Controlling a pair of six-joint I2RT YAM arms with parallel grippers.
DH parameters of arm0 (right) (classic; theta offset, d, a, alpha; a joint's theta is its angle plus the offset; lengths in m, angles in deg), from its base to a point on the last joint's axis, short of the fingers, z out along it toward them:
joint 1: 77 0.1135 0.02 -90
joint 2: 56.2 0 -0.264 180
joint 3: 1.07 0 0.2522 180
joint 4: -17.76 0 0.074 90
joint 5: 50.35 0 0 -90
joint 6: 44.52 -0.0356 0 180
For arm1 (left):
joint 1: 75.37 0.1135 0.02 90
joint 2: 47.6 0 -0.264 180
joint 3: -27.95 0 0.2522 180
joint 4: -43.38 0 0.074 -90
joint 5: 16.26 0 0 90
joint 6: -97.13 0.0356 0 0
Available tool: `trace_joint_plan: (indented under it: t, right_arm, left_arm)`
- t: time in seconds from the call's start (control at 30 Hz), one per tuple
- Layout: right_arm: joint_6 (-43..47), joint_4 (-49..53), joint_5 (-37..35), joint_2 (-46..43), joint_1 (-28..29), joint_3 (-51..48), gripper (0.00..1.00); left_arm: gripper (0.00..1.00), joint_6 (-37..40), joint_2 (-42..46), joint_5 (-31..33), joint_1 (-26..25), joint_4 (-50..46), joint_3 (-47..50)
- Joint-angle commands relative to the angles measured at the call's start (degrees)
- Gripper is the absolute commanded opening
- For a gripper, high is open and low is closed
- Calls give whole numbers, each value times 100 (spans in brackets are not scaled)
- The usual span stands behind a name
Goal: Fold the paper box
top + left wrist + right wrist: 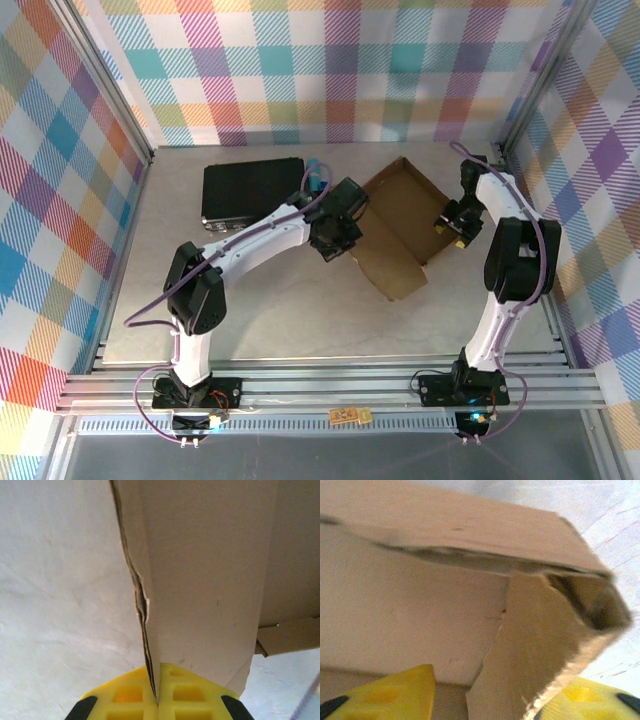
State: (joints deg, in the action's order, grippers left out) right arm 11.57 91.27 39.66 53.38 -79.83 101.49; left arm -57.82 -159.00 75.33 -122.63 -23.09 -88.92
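Observation:
The paper box (400,225) is brown cardboard, partly formed, lying open at the middle back of the table with its walls raised. At the box's left wall, my left gripper (338,232) has both yellow fingers pressed together on a thin upright cardboard edge (150,630); the left gripper (158,682) is shut on it. My right gripper (452,226) is at the box's right end. Its yellow fingers (395,695) stand well apart, so the right gripper (500,692) is open, with a corner flap of the paper box (535,645) between them.
A black rectangular case (252,190) lies at the back left, close behind the left arm. The pale table (300,320) is bare in front of the box. Plaid walls and metal frame posts (120,110) close in the sides and back.

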Motion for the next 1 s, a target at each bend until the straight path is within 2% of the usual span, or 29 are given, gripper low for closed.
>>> trace_joint_plan:
  t: [0.0, 0.17, 0.3, 0.47, 0.6, 0.77, 0.83, 0.97]
  right_arm:
    - [-61, -13, 595, -703, 189, 87, 59]
    - [130, -229, 1095, -1277, 415, 240, 69]
    - [174, -28, 1598, -1313, 442, 466, 73]
    - [146, -80, 1484, -1619, 478, 240, 75]
    - [627, -1080, 1544, -2132, 477, -116, 71]
    - [1867, -2483, 2722, -2188, 494, -175, 62]
    - [2330, -3241, 3002, -2275, 511, -391, 62]
    - [3454, -4862, 4189, -2342, 553, -1067, 64]
  left_arm:
    - [0, 1908, -318, 764, 94, -1645, -831]
    - [0, 3324, -842, 1428, 247, -2877, -2104]
    - [0, 3680, -1110, 1700, 489, -3375, -2935]
    - [0, 4087, -1259, 1721, 710, -3525, -3580]
    - [0, 4741, -1574, 2009, 702, -3926, -4121]
    - [0, 5378, -1512, 2839, 667, -3835, -3939]
    - [0, 5555, -1486, 3052, 645, -3745, -3958]
    - [0, 5965, -1402, 3352, 461, -3482, -3935]
